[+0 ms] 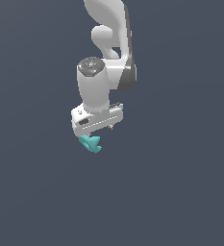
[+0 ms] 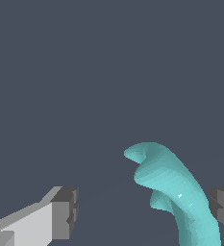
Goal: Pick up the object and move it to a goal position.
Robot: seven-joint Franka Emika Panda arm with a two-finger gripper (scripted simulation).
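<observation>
The object [image 1: 91,143] is a small teal lumpy piece with pointed lobes. In the exterior view it shows just under the white hand of my gripper [image 1: 92,136]. In the wrist view the object [image 2: 173,194] stands between the two fingers of my gripper [image 2: 144,209]. It is close against one dark finger pad [image 2: 223,206], and a wide gap separates it from the other pad [image 2: 68,211]. The jaws stand wide apart, so the gripper is open around the object. My fingertips peek out just below the hand in the exterior view.
A plain dark grey-blue surface [image 1: 180,192] fills the background in both views. The white arm [image 1: 111,43] rises from the hand toward the top of the exterior view. No other object shows.
</observation>
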